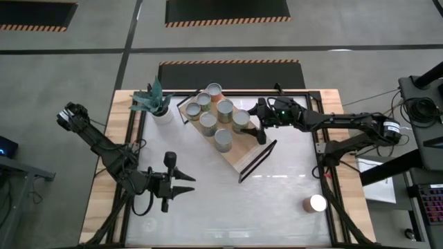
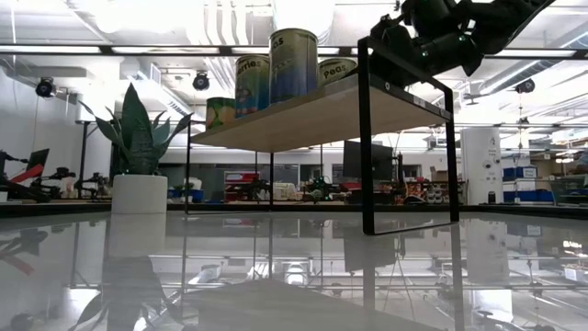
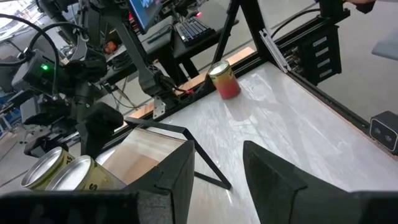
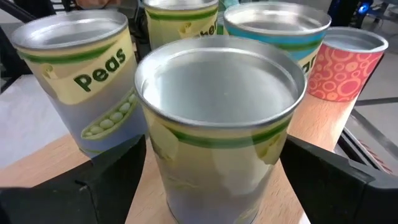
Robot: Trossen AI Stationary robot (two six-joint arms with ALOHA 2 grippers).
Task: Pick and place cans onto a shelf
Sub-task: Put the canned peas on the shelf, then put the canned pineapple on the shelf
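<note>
The light-wood shelf (image 1: 239,153) with black wire ends lies slantwise at the table's far middle, and several cans (image 1: 208,122) stand on it. My right gripper (image 1: 252,123) reaches in from the right and is open around the green-banded can (image 4: 217,124) nearest it (image 1: 240,120). A peas can (image 4: 81,81) and a red-patterned can (image 4: 342,65) stand beside it. One more can (image 1: 317,204) stands on the table at the near right, also in the left wrist view (image 3: 224,79). My left gripper (image 1: 185,184) is open and empty at the near left. My right gripper has the can between its two fingers (image 4: 118,177), one on each side of its wall (image 4: 163,155), low on the body. The fingers come roughly level from the table's right side. The can stands upright with its bottom on the shelf board (image 4: 314,118).
A white pot with a green plant (image 1: 156,104) stands at the shelf's far left end. The shelf's black wire end frame (image 1: 257,160) stands close below my right gripper. The tabletop has a black frame (image 1: 320,149) along its edges.
</note>
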